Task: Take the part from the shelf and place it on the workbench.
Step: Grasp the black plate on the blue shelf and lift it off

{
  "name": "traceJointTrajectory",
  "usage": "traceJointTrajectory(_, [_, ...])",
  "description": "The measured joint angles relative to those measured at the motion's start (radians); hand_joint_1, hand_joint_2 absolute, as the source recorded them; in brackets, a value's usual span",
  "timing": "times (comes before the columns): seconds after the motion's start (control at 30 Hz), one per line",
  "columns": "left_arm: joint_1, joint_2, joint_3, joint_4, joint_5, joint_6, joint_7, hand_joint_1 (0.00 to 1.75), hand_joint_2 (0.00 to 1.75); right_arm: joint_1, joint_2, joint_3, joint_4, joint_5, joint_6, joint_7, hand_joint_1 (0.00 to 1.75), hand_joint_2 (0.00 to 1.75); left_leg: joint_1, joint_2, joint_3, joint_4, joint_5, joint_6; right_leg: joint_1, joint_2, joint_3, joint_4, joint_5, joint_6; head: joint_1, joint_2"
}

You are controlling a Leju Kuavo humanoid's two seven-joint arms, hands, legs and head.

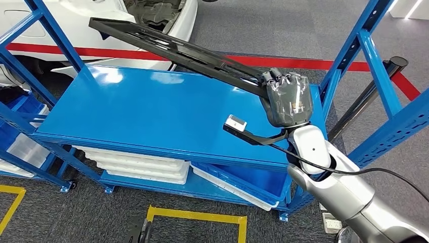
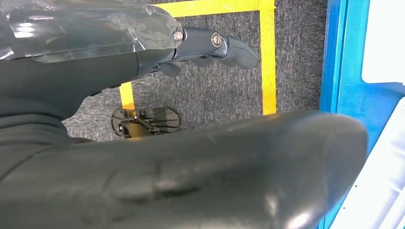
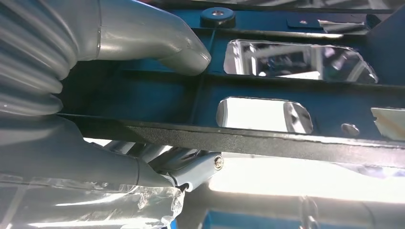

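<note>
The right hand grips one end of the long black part, which slants up clear of the blue shelf. The left hand hangs over grey floor, fingers loosely apart, holding nothing.

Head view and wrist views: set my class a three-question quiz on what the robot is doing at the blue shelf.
1. True or false: the long black part lies flat on the blue shelf.
2. Which robot hand grips the part? A) left B) right
3. Fill in: under the top shelf lie stacked white ____.

Key
1. False. The right robot hand holds it lifted and tilted above the shelf.
2. B. The left robot hand holds nothing and hangs over grey floor.
3. trays.
</note>
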Motion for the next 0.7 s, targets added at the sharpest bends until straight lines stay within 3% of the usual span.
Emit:
traceJointTrajectory(0.33, [0.003,-0.004,0.0,0.0,0.017,0.012,-0.028,0.0,0.0,0.139,0.021,0.005,-0.179,0.145,-0.002,0.017,1.75,1.75,0.0,-0.001,-0.001,0.0,0.0,0.0,0.0,-0.001,0.0,0.0,-0.001,0.0,0.0,0.0])
traceJointTrajectory(0.5, [0.003,-0.006,0.0,0.0,0.017,0.013,-0.053,0.0,0.0,0.238,0.05,0.021,-0.259,0.202,0.0,-0.018,1.75,1.75,0.001,-0.001,-0.001,-0.001,0.0,0.0,0.0,-0.001,0.0,0.0,-0.001,0.0,0.0,0.0])
traceJointTrajectory(0.7, [0.003,-0.006,0.0,0.0,0.012,-0.001,-0.077,0.0,0.0,0.275,0.073,0.048,-0.342,0.236,0.054,-0.058,1.75,1.75,0.001,-0.001,-0.001,-0.001,0.0,0.0,0.0,-0.001,0.0,0.0,-0.001,0.0,0.0,0.0])
